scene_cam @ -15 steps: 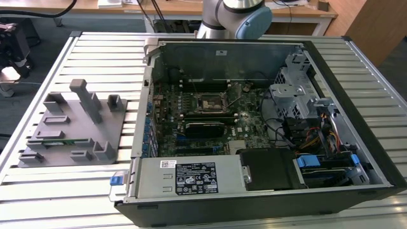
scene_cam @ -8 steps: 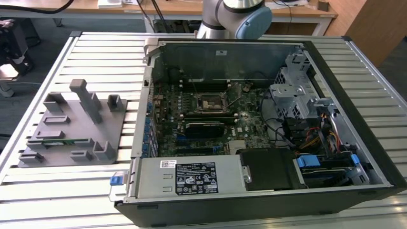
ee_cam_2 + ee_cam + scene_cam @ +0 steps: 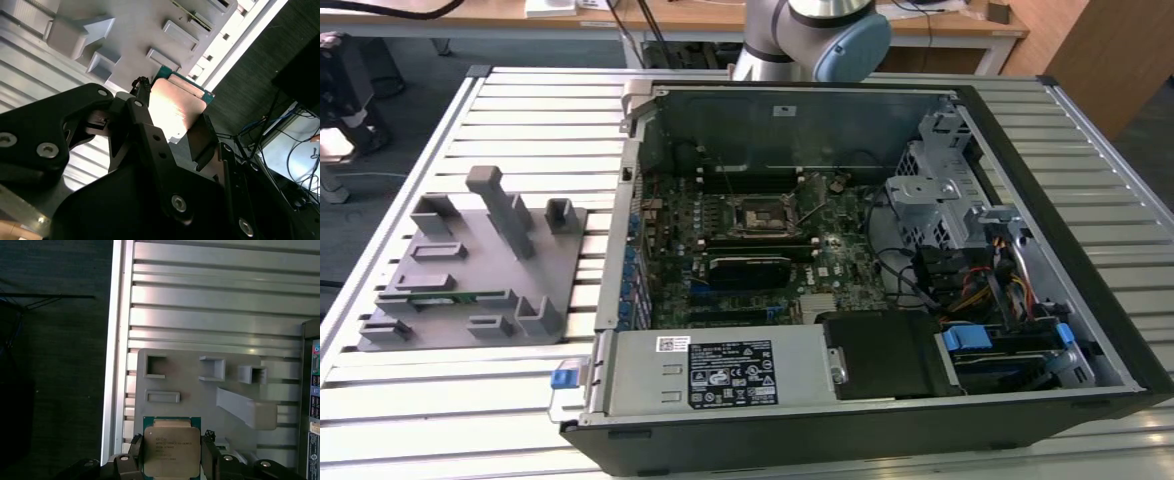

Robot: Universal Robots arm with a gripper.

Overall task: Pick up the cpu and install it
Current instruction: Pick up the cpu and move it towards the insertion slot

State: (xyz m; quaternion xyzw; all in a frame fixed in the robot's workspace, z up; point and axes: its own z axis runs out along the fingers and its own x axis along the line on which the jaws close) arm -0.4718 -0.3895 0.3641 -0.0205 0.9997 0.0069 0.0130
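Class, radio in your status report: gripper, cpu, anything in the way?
Gripper shut on the cpu. Cpu held over the grey fixture. Socket frame in the open case: nothing lying across it.

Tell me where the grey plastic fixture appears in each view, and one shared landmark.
Exterior view: the grey fixture lies on the slatted table, at the exterior view's left of the computer case.
First wrist view: the fixture spreads behind the cpu.
Second wrist view: the fixture, behind the cpu.
Shared landmark: the slatted table.
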